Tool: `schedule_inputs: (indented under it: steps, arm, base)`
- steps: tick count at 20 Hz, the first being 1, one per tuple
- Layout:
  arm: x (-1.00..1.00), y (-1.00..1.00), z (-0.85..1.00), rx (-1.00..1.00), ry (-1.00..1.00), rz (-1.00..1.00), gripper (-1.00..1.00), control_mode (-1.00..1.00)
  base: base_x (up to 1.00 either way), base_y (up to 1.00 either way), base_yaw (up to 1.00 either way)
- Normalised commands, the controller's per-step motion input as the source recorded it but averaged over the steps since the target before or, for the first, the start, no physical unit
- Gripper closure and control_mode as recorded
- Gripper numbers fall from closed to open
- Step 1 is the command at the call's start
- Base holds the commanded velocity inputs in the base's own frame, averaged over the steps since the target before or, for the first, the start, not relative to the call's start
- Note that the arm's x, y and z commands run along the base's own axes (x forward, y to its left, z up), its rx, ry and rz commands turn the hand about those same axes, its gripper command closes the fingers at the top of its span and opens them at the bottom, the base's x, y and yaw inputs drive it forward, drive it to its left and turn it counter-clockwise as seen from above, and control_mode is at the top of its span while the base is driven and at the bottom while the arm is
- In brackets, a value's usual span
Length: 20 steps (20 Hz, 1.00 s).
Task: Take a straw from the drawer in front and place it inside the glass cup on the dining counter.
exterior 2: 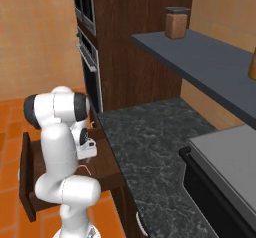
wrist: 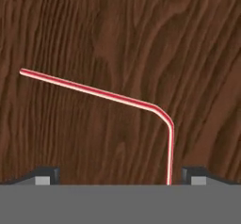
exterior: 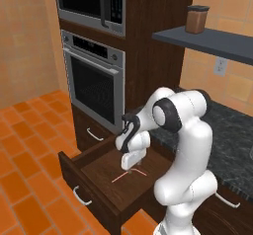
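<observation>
Looking into a rendered home kitchen. Standing against a tall dark wood cabinet (exterior: 153, 41), a built-in stainless oven (exterior: 94, 83) with a microwave (exterior: 91, 2) stacked above it. Running along the right, a dark speckled stone countertop (exterior 2: 150, 147) with a grey wall shelf (exterior 2: 200, 57) above, carrying a brown lidded canister (exterior 2: 176, 22). Covering the floor, orange tiles (exterior: 24, 130); lining the walls, tan tiles, with a white power outlet (exterior: 220, 66) set in. Hanging open below the oven, a wooden drawer (exterior: 99, 179) with a curved silver handle (exterior: 81, 196). Showing at the near right, the edge of a black stove (exterior 2: 220, 182).
</observation>
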Motion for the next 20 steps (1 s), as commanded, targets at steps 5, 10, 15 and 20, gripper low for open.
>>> schedule_inputs:
  steps: [5, 10, 15, 20]
  arm:
    - [0.3, -0.08, -0.38, 0.0, 0.0, 0.12, -1.0, -1.0]
    - [0.04, -0.06, -0.32, 0.0, -0.01, 0.14, -1.0, -1.0]
    - [0.0, -0.1, -0.25, 0.0, -0.1, 0.12, -1.0, -1.0]
    - [0.0, -0.03, -0.38, 0.0, -0.08, 0.07, -1.0, -1.0]
  base:
    - [0.0, 0.0, 0.0]
    - [0.0, 0.0, 0.0]
    - [0.0, 0.0, 0.0]
    - [0.0, 0.0, 0.0]
